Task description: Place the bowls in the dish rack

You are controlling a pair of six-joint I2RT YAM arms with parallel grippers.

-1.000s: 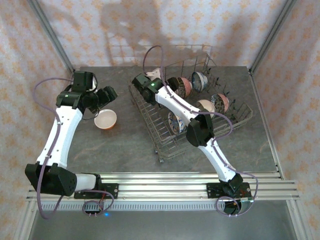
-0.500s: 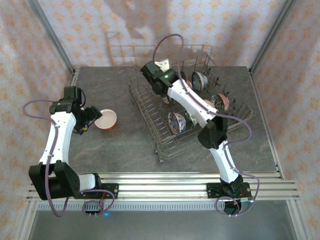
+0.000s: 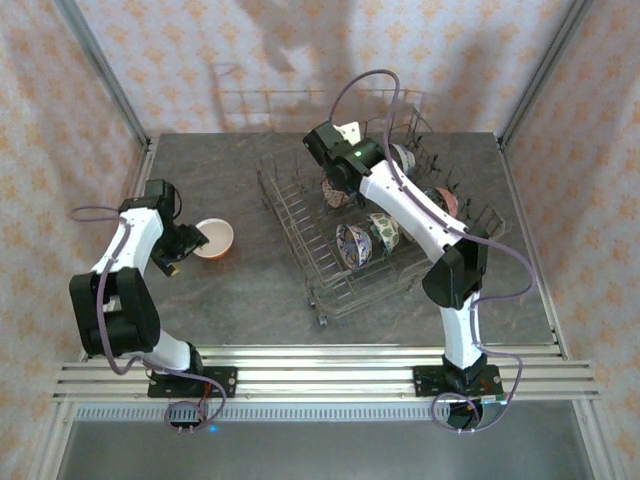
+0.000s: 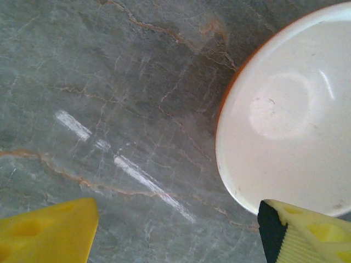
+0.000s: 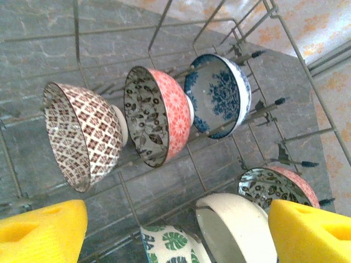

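Left hand is spread wide and empty. One fingertip sits at the rim of the orange bowl, which rests mouth-up on the desk at 9 o'clock from the dish rack. Right hand is spread and empty above the rack. There the brown-patterned bowl, pinkish-red bowl and blue bowl stand on edge in a row, mouths toward 8 o'clock.

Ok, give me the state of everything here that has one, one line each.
dish rack: partly loaded
orange bowl: upright on table, outside rack
brown bowl: on edge in rack
pink bowl: on edge in rack
blue bowl: on edge in rack
cream bowl: tilted in rack
left fingers: open, empty
right fingers: open, empty
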